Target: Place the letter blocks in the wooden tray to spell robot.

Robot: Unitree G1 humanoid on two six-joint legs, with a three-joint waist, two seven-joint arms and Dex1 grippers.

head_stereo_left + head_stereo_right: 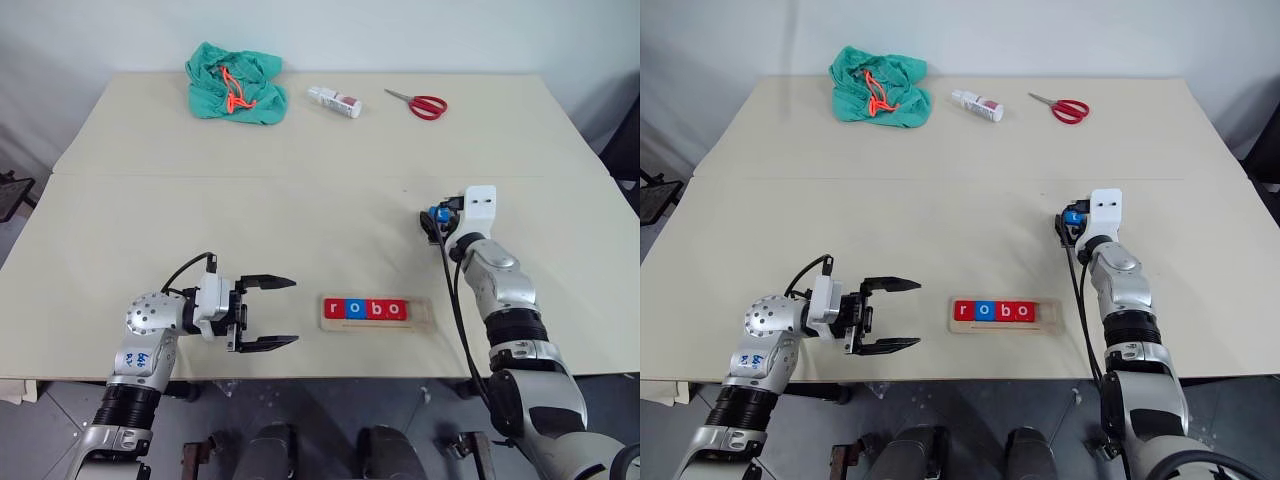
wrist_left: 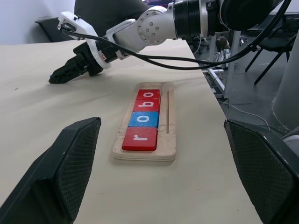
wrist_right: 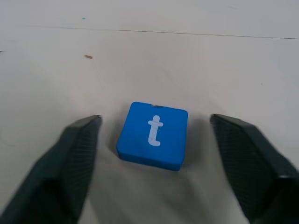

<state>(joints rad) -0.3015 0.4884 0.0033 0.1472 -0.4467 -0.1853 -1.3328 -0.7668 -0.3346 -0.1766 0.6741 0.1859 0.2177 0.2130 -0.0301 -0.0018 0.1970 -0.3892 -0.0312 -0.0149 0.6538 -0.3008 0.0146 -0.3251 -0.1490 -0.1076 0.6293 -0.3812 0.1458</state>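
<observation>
Near the table's front edge, the left gripper (image 1: 283,312) hovers with its fingers spread, holding nothing. Just beside it lies the wooden tray (image 1: 424,316), its four letter blocks (image 1: 367,309) reading "r o b o" — red, blue, red, red. Farther right, the right gripper (image 3: 154,128) straddles the blue "t" block (image 3: 153,135), jaws apart and not touching it.

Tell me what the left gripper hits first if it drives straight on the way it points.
Likely the pale wooden tray, at its r end: the open left gripper points level at it, with bare tabletop between. Height is unclear; it might instead meet the red r block.
</observation>
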